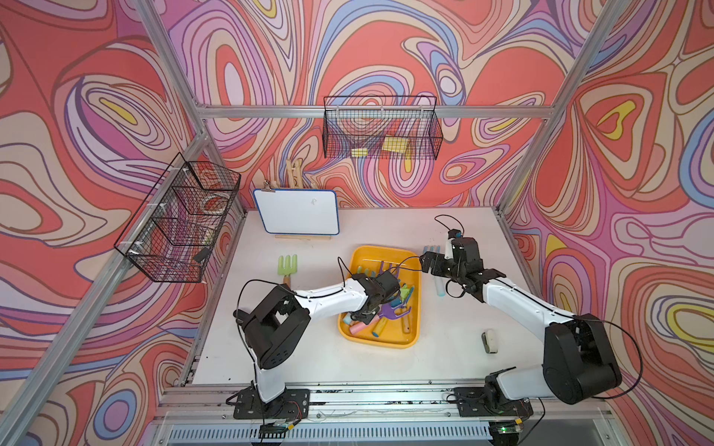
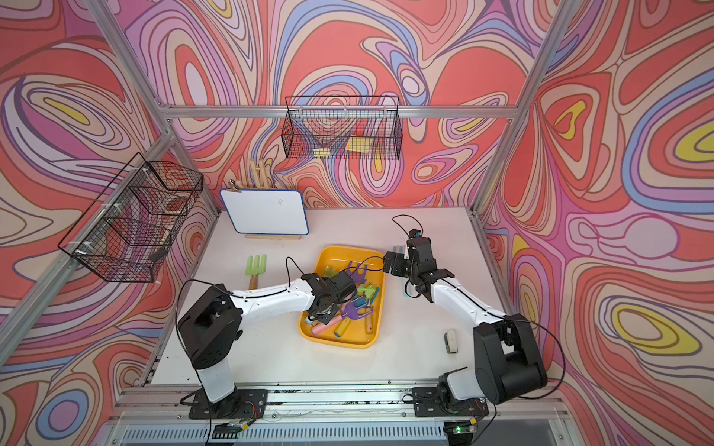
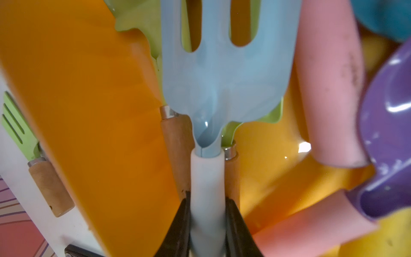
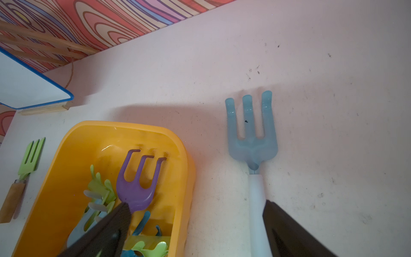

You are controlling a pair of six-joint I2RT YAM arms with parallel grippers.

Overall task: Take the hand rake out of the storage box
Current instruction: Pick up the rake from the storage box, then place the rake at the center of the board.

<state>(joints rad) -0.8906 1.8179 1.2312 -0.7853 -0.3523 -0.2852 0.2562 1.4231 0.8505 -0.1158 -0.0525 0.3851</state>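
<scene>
Inside the storage box (image 1: 378, 341), left tool (image 3: 208, 200) clamps the blue hand rake (image 3: 222, 77) by its handle — right tool (image 4: 196, 204) gapes.

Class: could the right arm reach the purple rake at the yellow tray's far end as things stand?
Probably yes: the right gripper hangs open beside the yellow tray, the purple rake lies uncovered on top, and the left gripper holds a blue fork close by.
</scene>
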